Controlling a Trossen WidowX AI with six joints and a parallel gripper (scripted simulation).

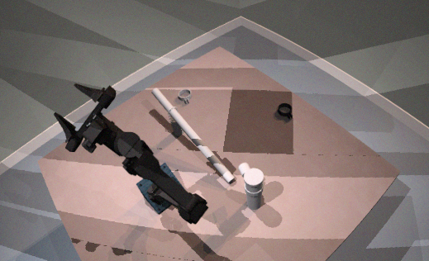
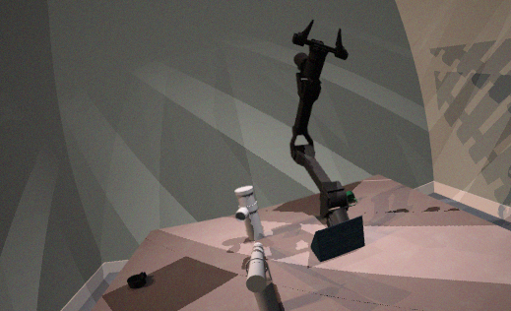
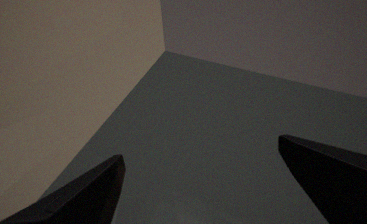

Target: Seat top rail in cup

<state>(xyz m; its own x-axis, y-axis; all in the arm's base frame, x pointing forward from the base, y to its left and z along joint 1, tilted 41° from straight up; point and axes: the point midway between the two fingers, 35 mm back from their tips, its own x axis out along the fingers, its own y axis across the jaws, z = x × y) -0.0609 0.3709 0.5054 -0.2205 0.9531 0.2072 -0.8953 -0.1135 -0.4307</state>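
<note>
The claw [image 1: 64, 98] [image 2: 326, 26] [image 3: 200, 152] is spread nearly as far as it goes, with nothing between its fingers. It points up in the exterior view, well above the table [image 1: 338, 206] [image 2: 413, 251] and well apart from the rail. Behind it the wrist and forearm run almost upright down to a bent elbow, and the lower arm slants to the blue base [image 1: 142, 184] [image 2: 341, 241]. Beside the base, the white rail [image 1: 189, 130] [image 2: 257, 271] lies diagonally in the top view, its near end close to the end cup [image 1: 244, 168] [image 2: 242, 213] but outside it, with a gap between. The cup sits at the side of the big post [image 1: 254, 198] [image 2: 251, 227], by the brace band [image 1: 252, 193] [image 2: 249, 209] below the post cap [image 1: 254, 177] [image 2: 244, 189]. Farther out lie a grey ring [image 1: 180, 94] and a black ring [image 1: 278, 111] [image 2: 136, 281].
</note>
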